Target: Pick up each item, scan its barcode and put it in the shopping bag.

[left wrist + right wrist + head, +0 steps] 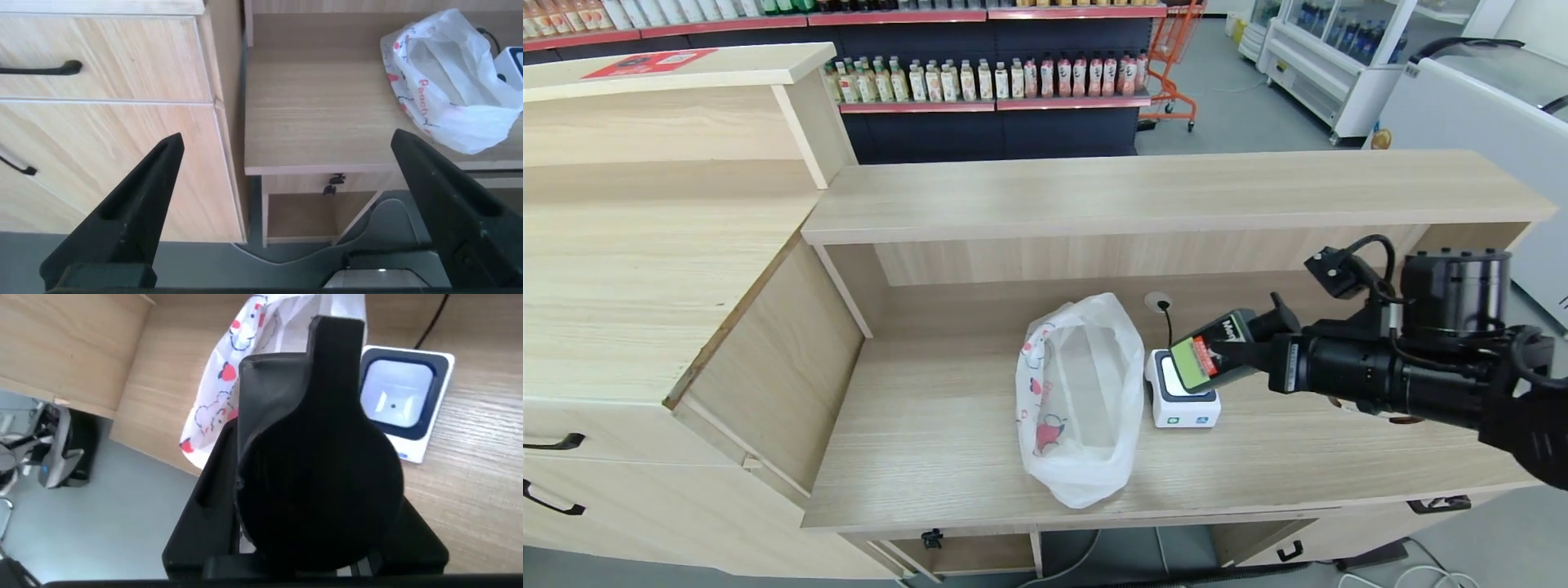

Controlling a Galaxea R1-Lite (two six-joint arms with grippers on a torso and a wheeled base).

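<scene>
one item (1207, 356), a dark pack with a green and red label, sits clamped in the right gripper (1252, 343), held just above the white scanner (1186, 408) on the counter (1282, 465). the shopping bag (1082, 400) stands open just beside the scanner and looks empty, so by my reckoning the task is early: this scan, then the drop into the bag. the left gripper (288, 145) is held high off to the side, jaws wide, holding nothing.

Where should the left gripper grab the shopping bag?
Probably the printed left rim of the shopping bag, from above on the robot's left: the mouth gapes upward, and the scanner and right gripper holding the item crowd the other side.
</scene>
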